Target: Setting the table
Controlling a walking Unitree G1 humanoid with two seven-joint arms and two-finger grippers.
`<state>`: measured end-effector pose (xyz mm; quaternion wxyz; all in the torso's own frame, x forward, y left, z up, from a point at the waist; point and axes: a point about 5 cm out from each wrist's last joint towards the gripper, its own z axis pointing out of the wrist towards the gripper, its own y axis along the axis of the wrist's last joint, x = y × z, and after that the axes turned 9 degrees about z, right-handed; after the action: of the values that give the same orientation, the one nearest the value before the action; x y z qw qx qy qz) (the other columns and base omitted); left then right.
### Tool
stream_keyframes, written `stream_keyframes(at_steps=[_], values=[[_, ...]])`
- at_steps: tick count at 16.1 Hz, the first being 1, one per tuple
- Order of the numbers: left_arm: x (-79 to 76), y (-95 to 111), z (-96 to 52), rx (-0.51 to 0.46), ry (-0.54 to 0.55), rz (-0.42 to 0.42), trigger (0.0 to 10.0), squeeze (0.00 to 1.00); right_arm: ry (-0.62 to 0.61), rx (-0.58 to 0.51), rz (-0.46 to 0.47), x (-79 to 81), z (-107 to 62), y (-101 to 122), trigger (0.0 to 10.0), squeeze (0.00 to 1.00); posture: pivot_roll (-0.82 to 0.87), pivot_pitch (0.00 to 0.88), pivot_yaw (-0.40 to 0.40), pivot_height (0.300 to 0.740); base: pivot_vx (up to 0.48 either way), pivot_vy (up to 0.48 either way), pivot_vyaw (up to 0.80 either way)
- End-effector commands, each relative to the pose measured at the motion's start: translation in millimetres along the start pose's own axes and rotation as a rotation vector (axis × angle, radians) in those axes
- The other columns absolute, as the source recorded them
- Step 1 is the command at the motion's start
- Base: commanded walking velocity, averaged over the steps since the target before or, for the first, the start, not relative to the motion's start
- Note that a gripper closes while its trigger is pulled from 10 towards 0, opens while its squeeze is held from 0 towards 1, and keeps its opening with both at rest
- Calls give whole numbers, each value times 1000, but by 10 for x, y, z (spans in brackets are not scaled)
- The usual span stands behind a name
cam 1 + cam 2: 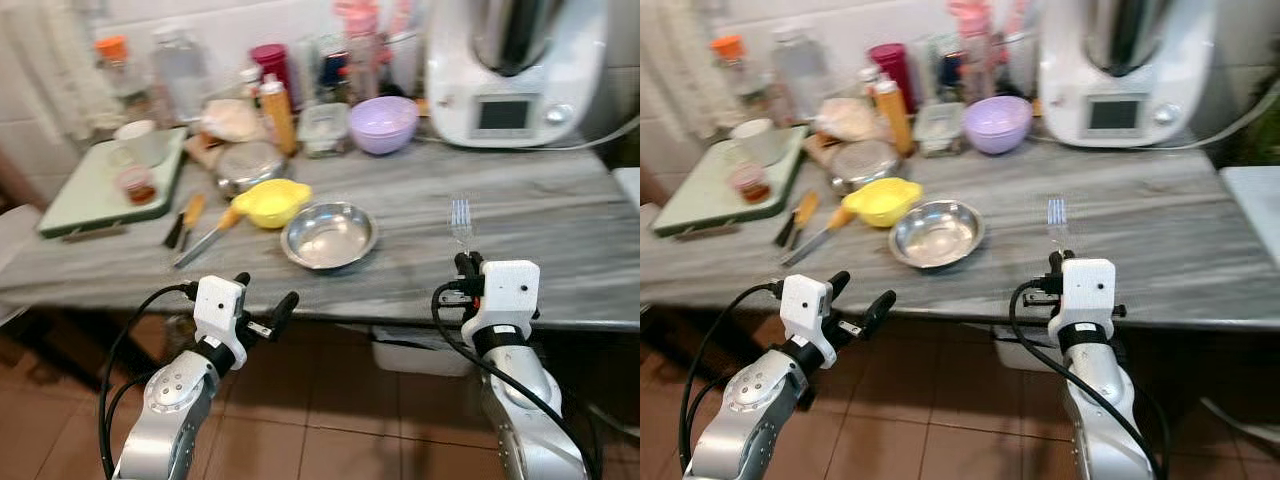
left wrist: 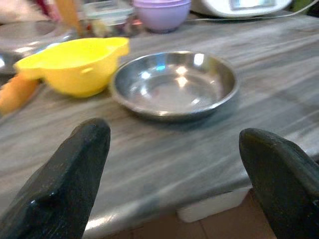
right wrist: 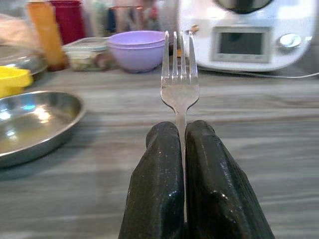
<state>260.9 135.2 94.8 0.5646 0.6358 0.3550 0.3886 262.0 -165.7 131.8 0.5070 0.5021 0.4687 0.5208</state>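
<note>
Standing: two grippers at the near edge of a grey marbled counter (image 1: 560, 215).
Counter: runs the full width of the head views, cluttered along the back wall.
Mixer (image 1: 515, 70): white appliance with a small screen, back right on the counter.
Tray (image 1: 85, 195): pale green, back left, holding a white cup and a small glass.
Steel bowl (image 1: 329, 234): shallow, empty, near the middle of the counter, between the two grippers' lines.
Yellow bowl (image 1: 272, 201): just behind and left of the steel bowl, touching or nearly so; cannot tell which.
Purple bowl (image 1: 384, 124): at the back, beside the mixer.
Left gripper (image 1: 268, 300): above the counter edge, fingers spread wide, nothing between them, facing the steel bowl.
Right gripper (image 3: 182, 144): at the counter edge, fingers pressed together on a fork handle.
Fork (image 3: 180, 79): about level, tines forward, above the counter, right of the steel bowl and well apart from it.
</note>
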Motion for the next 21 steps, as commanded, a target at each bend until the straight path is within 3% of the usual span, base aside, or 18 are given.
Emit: stream_keyframes(at_steps=[1, 5, 11, 15, 21], values=[[36, 6, -5, 2, 6, 11, 10000, 0, 13, -9, 12, 33, 17, 28, 10000, 0, -75, 9, 143, 740, 277, 0, -650], [31, 3, 2, 1, 3, 11, 10000, 0, 18, -10, 11, 36, 25, 24, 10000, 0, -76, 6, 143, 740, 282, 0, -486], [32, -8, 0, 6, 7, 12, 10000, 0, 22, -10, 8, 48, 34, 23, 10000, 0, -74, 5, 140, 740, 282, 0, 0], [43, -12, -39, -1, -3, 3, 10000, 0, 23, -6, 12, 70, 26, 8, 10000, 0, -71, 13, 142, 740, 0, 0, 0], [76, -20, -272, 22, -197, -59, 10000, 0, 29, 15, 41, 84, -3, -25, 10000, 0, -67, 22, 141, 740, 0, 0, 0]])
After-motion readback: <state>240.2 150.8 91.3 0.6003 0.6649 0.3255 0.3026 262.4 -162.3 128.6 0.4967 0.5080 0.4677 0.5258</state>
